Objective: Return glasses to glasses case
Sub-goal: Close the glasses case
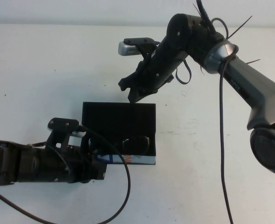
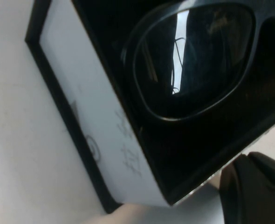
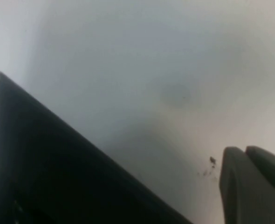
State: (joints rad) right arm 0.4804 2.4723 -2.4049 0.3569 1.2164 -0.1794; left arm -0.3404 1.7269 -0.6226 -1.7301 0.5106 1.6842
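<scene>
So: glasses case [image 1: 119,122] sits mid-worktop [image 1: 44,70], a black rectangular box with hard straight edges, flat hinged lid standing open on its far side, matte black inside. Its front wall is smooth white with blue and orange print; in the left wrist view the white side [image 2: 100,140] shows faint grey markings and a thin black border.

Glasses [image 1: 136,143] lie inside the case, across nearly its whole width, narrower than the box. Thick glossy dark frame, rounded-rectangular rims, clear lens [image 2: 193,60] reflecting cables.

Left tool [image 1: 92,163] is at the case's front-left corner, right up against the white wall; its fingers are together. Two black fingertips [image 2: 254,191], pressed together, show beside the case corner, matte plastic, rounded.

Right tool [image 1: 130,91] hangs just above the far edge of the open lid, fingers together, holding nothing. The right wrist view shows the lid's straight black edge [image 3: 58,168] and two dark fingertips [image 3: 249,186] pressed side by side over the white worktop.

Worktop is plain matte white with a few small dark specks.
</scene>
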